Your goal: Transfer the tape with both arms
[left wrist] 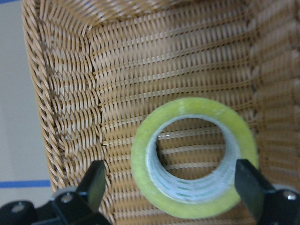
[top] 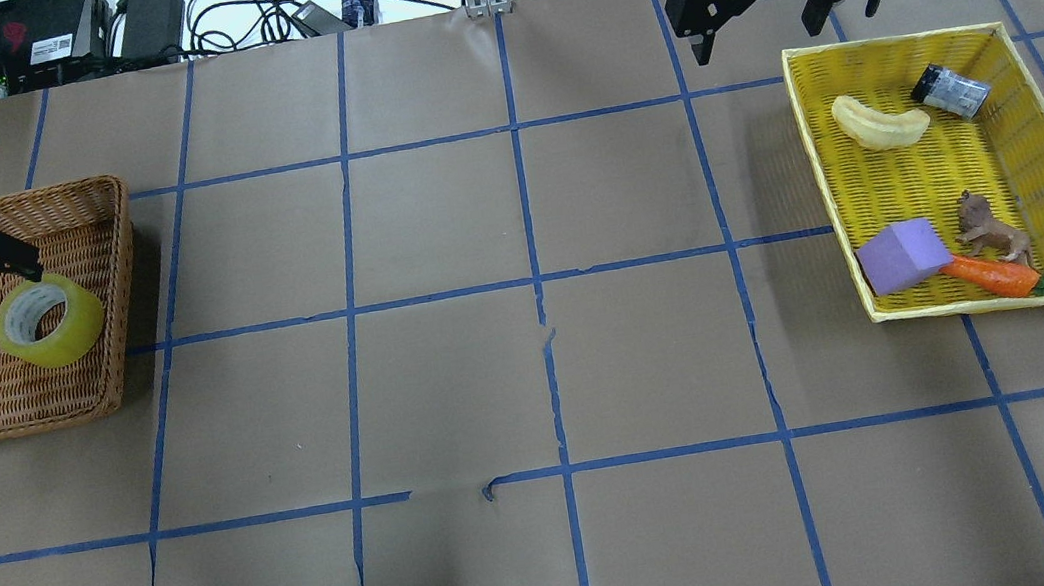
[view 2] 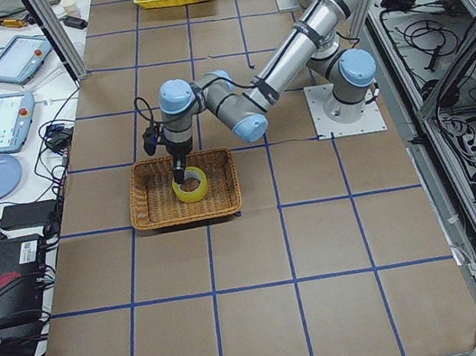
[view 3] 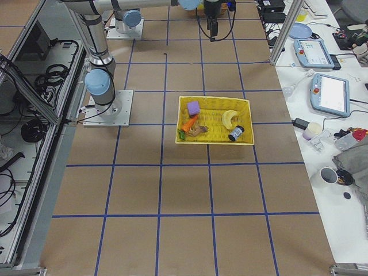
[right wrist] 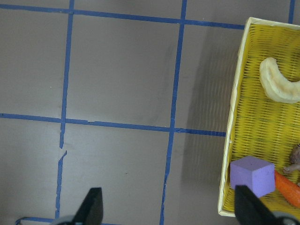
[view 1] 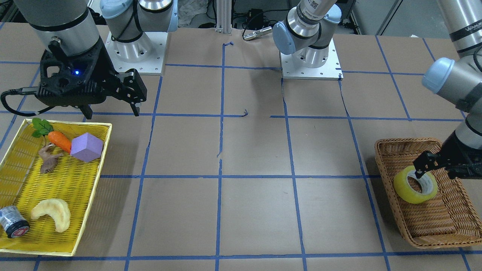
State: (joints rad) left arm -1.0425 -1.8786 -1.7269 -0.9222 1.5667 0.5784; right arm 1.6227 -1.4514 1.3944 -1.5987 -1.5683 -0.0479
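Note:
The tape (view 1: 403, 190) is a yellowish-green roll with a white-grey core, lying flat in a brown wicker basket (view 1: 433, 222). My left gripper (view 1: 425, 165) is low over it and open. In the left wrist view the tape (left wrist: 140, 159) lies between the two black fingers (left wrist: 96, 180), the left one clear of it and the right one overlapping its edge. The overhead view shows the tape (top: 84, 335) with the left gripper (top: 9, 265) at its far rim. My right gripper (view 1: 111, 109) is open and empty, hovering just beyond the yellow tray (view 1: 75, 188).
The yellow tray holds a pale crescent bread (view 1: 52, 212), a black-lidded jar (view 1: 13, 222), a purple block (view 1: 86, 146), a carrot (view 1: 60, 141) and a brown animal figure (view 1: 49, 160). Brown paper with blue tape lines covers the table between basket and tray.

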